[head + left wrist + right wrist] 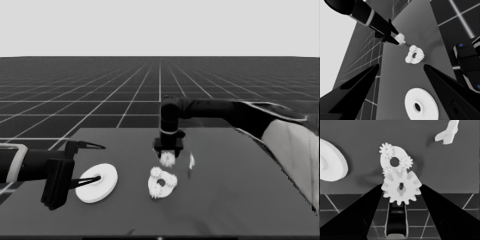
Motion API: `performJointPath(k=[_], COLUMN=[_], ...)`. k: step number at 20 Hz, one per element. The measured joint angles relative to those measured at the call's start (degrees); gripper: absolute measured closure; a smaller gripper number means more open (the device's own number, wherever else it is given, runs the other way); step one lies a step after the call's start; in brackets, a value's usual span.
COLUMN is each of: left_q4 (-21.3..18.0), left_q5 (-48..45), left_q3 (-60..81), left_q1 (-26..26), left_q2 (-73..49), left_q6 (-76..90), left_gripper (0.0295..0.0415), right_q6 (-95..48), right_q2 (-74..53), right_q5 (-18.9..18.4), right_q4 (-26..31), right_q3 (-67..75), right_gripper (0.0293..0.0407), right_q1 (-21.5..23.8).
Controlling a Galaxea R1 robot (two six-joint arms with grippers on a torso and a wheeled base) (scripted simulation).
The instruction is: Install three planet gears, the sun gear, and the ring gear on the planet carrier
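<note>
The smaller round part lies mid-table with three small gears seated around its hole; the left wrist view shows it too. My right gripper hangs just behind and above it, shut on a fourth toothed gear, which lies flat between the fingers. The larger round part lies flat at the left. My left gripper waits open over that part, not holding it.
A thin white piece stands just right of the held gear, also seen in the right wrist view. The right arm's pale forearm fills the right side. The table's front edge runs close below the parts.
</note>
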Motion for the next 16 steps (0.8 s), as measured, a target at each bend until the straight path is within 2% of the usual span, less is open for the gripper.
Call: performJointPath(k=[5,6,7,9,16], left_q4=[0.0,0.0,0.0,0.0,0.0], left_q5=[0.0,0.0,0.0,0.0,0.0], left_q3=[0.0,0.0,0.0,0.0,0.0], left_q1=[0.0,0.0,0.0,0.0,0.0], left_q2=[0.0,0.0,0.0,0.0,0.0], left_q6=[0.0,0.0,0.0,0.0,0.0], left_gripper=[0.0326,0.0326,0.0326,0.0326,0.0326], right_q6=[-2.39,-1.94,-2.78,-4.8,-5.88], right_q2=[5.15,5.07,5.4,6.14,6.65], right_q5=[-0.15,0.91,1.55,2.63,3.46], right_q4=[-0.11,-8.25,-13.16,-17.45,-19.45], right_q3=[-7.33,-6.86,-8.12,-11.18,-13.31], right_gripper=[0.0391,0.0391,0.0391,0.0391,0.0391], right_q1=[-0.08,-6.96,-12.8,-17.73,-20.1])
